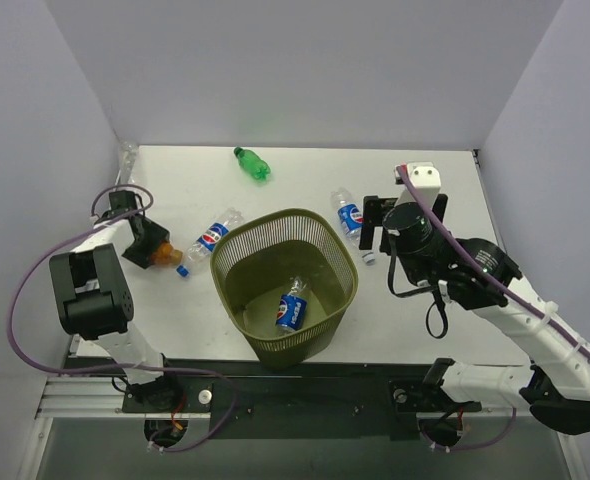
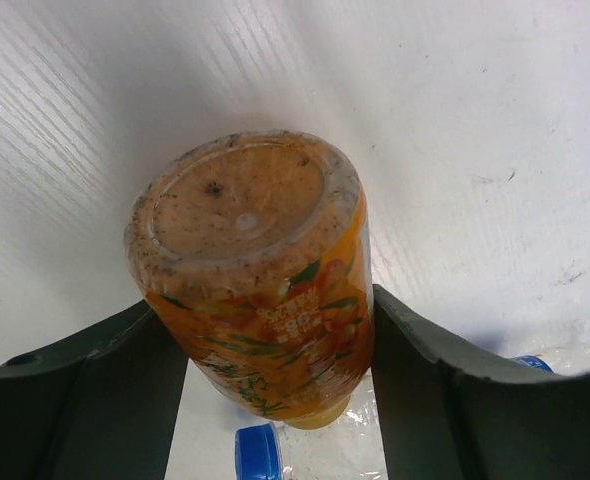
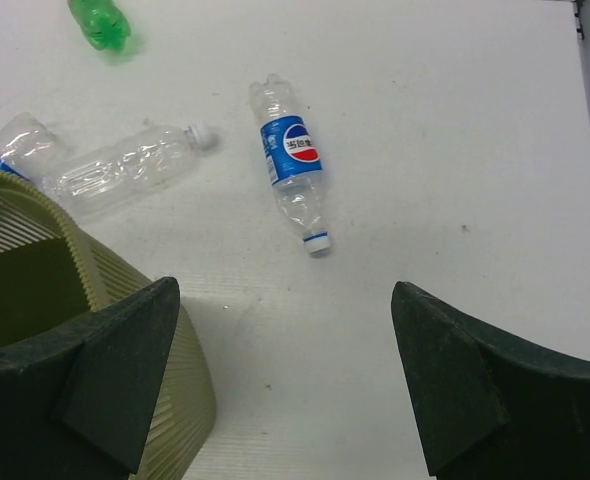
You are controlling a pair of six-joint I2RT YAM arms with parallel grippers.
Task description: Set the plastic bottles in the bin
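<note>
Your left hand point(image 2: 275, 372) is clamped on the orange plastic bottle point(image 2: 260, 290), so lift it above the olive-green mesh bin point(image 1: 285, 213) before letting go.

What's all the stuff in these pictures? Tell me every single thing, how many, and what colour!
bin: one, olive green, middle of the table
Pepsi bottles: three, clear with blue labels; one inside the bin, one lying left of it, one lying right of it
clear bottles: two, no label showing; one with a white cap, lying beyond the bin, one in the far left corner of the table
green bottle: one, green, far side of the table
orange bottle: one, orange, held in the left claw
table: one, white
left claw: black, shut on the orange bottle
right claw: black, open, right of the bin
</note>
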